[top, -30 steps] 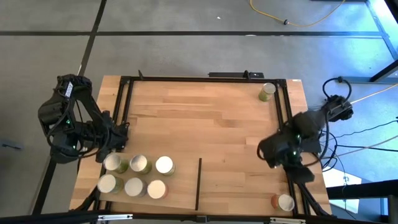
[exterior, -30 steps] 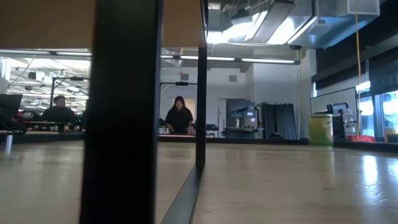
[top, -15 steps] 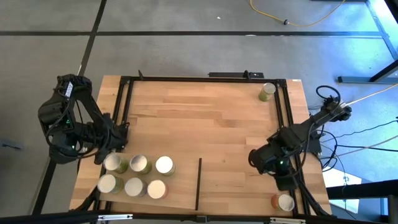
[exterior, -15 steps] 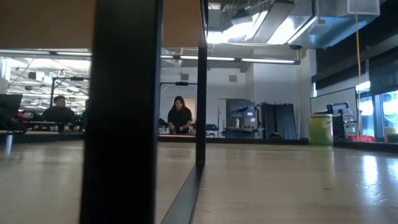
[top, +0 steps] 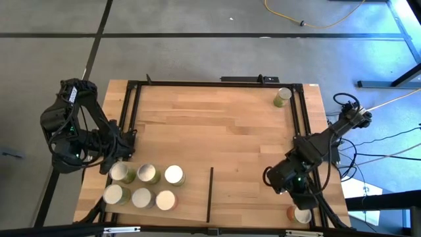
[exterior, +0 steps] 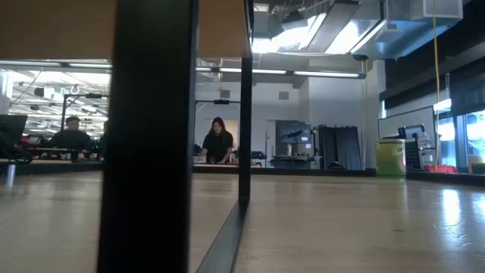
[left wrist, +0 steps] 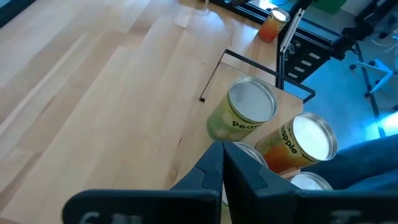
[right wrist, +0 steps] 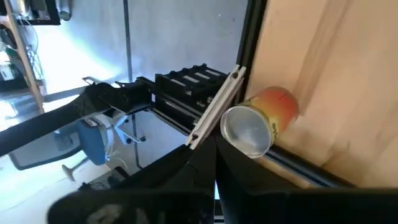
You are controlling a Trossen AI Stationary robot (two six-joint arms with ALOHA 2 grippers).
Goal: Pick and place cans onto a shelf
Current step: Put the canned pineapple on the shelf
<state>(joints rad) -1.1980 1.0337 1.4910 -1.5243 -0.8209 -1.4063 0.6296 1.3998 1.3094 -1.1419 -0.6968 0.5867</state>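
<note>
High view: right gripper (top: 281,181) hangs bent-armed over the table's (top: 217,125) right edge near the front right corner, fingers pressed together holding nothing, orange can (top: 299,214) upright just beyond it at that corner. Left gripper (top: 115,150) waits closed and empty at the left edge beside six upright cans (top: 145,185) on the shelf (top: 191,197). A green can (top: 283,97) stands at the far right corner; middle boards bare.

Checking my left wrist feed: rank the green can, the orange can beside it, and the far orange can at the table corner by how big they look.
1. and 2. green can and the orange can beside it: about alike, no ranking.
3. far orange can: looks smallest, but it stands farther from the camera, so its true size may match.
</note>
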